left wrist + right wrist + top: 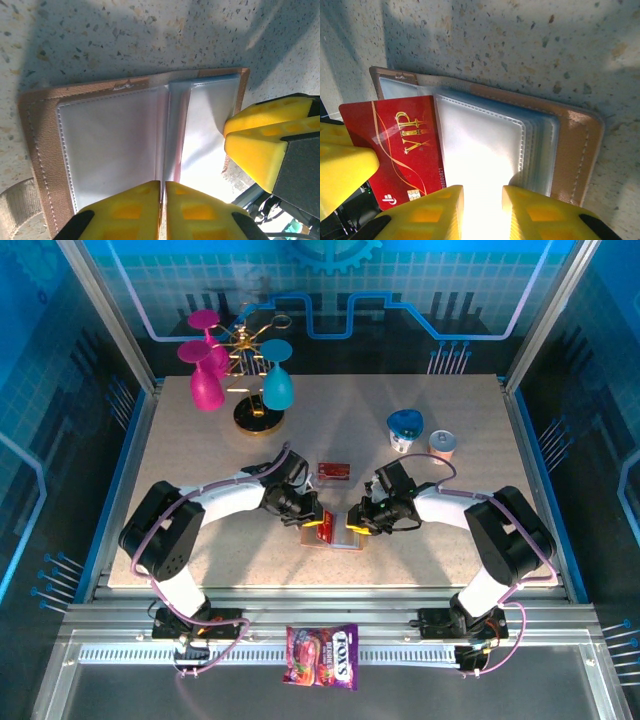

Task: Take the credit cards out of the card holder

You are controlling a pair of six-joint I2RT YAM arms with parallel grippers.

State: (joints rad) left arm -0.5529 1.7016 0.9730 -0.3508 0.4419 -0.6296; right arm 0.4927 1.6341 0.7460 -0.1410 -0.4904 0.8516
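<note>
While open, holder (pixel 575 150) under red card (pixel 405 142).

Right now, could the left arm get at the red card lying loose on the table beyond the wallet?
Probably not yet: nothing blocks the loose card, but the left gripper is closing on the VIP card.
</note>
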